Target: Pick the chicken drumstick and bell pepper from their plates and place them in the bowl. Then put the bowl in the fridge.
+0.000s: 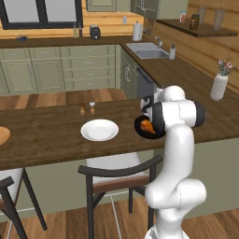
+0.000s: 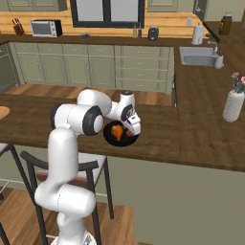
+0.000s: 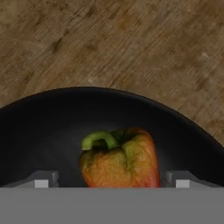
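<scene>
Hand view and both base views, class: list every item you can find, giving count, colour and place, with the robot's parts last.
bowl: one, black, on the wooden counter near its front edge
bell pepper: one, orange-red with green stem, inside the bowl
white plate: one, white, on the counter beside the bowl
tan plate: one, tan, at the counter's far end, partly cut off
vase: one, white with flowers, on the side counter
gripper: one, light grey tips either side of the pepper, over the bowl

The bowl (image 1: 148, 127) sits half behind the arm; the bell pepper's (image 3: 120, 159) base is cut off.
</scene>
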Robot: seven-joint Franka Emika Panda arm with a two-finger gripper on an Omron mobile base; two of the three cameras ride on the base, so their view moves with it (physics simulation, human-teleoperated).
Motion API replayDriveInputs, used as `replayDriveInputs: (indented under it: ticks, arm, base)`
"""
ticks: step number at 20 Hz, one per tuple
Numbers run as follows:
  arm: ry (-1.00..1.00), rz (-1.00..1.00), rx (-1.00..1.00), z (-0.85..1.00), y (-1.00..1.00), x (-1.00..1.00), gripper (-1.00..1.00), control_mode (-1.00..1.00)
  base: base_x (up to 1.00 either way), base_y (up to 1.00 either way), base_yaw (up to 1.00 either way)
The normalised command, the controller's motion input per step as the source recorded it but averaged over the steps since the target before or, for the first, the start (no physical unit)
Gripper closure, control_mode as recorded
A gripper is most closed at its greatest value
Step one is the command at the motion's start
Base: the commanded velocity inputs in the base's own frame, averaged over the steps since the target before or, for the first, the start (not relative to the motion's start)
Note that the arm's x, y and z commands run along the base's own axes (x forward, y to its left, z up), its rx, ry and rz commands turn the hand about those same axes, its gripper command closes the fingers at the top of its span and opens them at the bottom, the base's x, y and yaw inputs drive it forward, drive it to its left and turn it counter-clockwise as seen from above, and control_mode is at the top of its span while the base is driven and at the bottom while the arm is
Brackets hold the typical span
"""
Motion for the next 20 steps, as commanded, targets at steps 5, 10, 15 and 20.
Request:
replayDriveInputs:
  ticks: [5, 10, 15, 20]
  arm:
    - [0.0, 0.07, 0.0, 0.39, -0.07, -0.53, -1.0, -1.0]
    - [0.0, 0.04, 0.0, 0.0, 0.06, -0.74, -1.0, -1.0]
    - [0.02, 0.01, 0.0, -0.24, 0.16, -0.12, -1.0, -1.0]
    - [0.01, 0.0, 0.0, -0.17, 0.0, 0.22, -1.0, -1.0]
  base:
    - [0.0, 0.0, 0.0]
    - [0.0, 0.0, 0.0]
    - [0.0, 0.0, 0.0]
    - [0.0, 0.0, 0.0]
